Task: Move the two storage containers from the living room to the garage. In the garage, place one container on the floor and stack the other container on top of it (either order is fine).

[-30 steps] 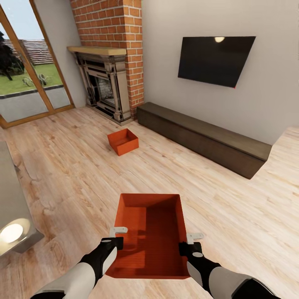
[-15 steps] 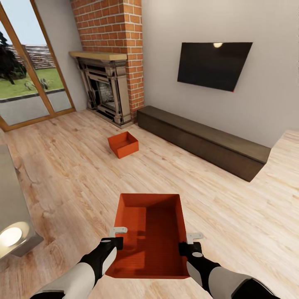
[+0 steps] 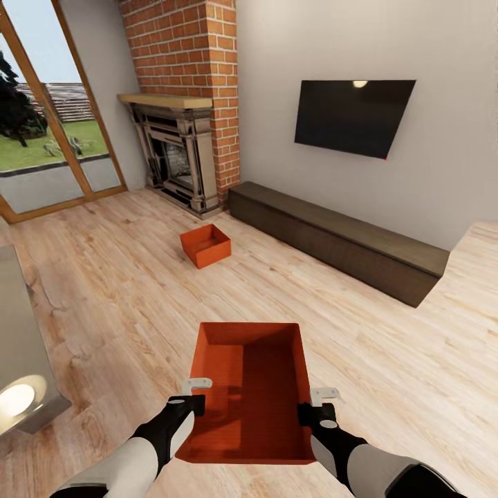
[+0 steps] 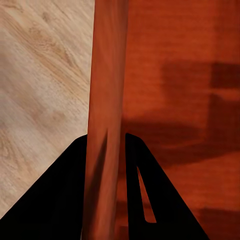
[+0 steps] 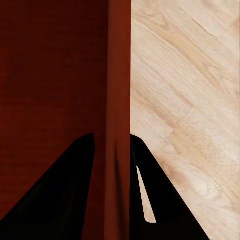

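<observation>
The robot stands in the living room, holding one orange-red storage container (image 3: 252,391) in front of its trunk above the light wood plank floor (image 3: 124,304). The left gripper (image 3: 196,394) pinches the container's left wall, and the left wrist view shows that thin wall (image 4: 106,120) running between the two dark fingers (image 4: 60,200), one inside the bin and one outside. The right gripper (image 3: 317,407) clamps the opposite wall in the same way; in the right wrist view the wall (image 5: 119,100) passes between its fingers (image 5: 55,195) with plank floor on the outer side. Both sets of jaws look narrow, closed on the walls, though the actual contact is hard to make out in the dark renders. The second storage container (image 3: 205,245) sits on the plank floor in front of the brick fireplace (image 3: 176,152), near the end of the long dark low cabinet (image 3: 339,238) that runs away from the fireplace along the wall. A wall TV (image 3: 354,116) hangs above that cabinet, and glass doors (image 3: 48,138) stand on the fireplace's other side.
</observation>
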`<state>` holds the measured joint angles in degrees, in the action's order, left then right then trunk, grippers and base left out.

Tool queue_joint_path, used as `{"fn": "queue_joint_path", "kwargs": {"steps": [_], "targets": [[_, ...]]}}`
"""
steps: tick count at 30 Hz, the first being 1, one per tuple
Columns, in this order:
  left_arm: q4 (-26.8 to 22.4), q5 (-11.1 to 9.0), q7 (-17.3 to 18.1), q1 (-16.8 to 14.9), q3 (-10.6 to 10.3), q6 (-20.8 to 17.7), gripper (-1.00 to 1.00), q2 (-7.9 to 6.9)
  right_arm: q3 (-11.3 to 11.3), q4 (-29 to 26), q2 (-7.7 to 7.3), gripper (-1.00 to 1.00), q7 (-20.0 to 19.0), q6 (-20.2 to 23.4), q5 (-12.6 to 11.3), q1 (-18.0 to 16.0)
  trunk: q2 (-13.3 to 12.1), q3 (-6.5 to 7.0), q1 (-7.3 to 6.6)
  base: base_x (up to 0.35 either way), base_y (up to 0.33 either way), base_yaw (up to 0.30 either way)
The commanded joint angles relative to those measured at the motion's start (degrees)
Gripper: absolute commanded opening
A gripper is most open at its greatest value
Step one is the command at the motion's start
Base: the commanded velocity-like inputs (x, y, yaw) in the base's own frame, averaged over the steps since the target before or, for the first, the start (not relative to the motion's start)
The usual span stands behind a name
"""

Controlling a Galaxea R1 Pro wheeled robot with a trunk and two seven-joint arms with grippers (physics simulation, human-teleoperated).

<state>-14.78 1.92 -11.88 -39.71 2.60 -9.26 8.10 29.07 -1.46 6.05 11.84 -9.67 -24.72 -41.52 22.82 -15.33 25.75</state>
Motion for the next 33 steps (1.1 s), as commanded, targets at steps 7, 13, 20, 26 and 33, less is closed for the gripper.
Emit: {"fn": "queue_joint_path", "kwargs": {"steps": [7,13,20,26,33], "targets": [[-0.07,1.17,-0.78,-0.02,0.56,-0.5,-1.0,-0.02,-0.07,0.05,-0.34,-1.0,0.47,-0.44,-0.77,-0.06,0.1,0.53,0.03,0.0,0.0,0.0],[-0.07,1.24,-0.78,-0.02,0.56,-0.5,-1.0,-0.04,-0.08,0.05,-0.34,-1.0,0.47,-0.44,-0.77,-0.06,0.1,1.07,0.03,0.0,0.0,0.0],[-0.07,1.24,-0.78,-0.02,0.56,-0.49,-1.0,-0.1,-0.07,0.05,-0.3,-1.0,0.5,-0.44,-0.77,-0.06,0.1,1.7,0.03,0.0,0.0,0.0],[-0.07,1.22,-0.78,-0.02,0.56,-0.5,-1.0,-0.1,-0.07,0.05,-0.25,-1.0,0.48,-0.44,-0.76,-0.06,0.1,2.24,0.03,0.0,0.0,0.0],[-0.07,1.18,-0.78,-0.02,0.56,-0.5,-1.0,-0.11,-0.07,0.05,-0.27,-1.0,0.49,-0.44,-0.77,-0.06,0.1,2.87,0.03,0.0,0.0,0.0]]}}
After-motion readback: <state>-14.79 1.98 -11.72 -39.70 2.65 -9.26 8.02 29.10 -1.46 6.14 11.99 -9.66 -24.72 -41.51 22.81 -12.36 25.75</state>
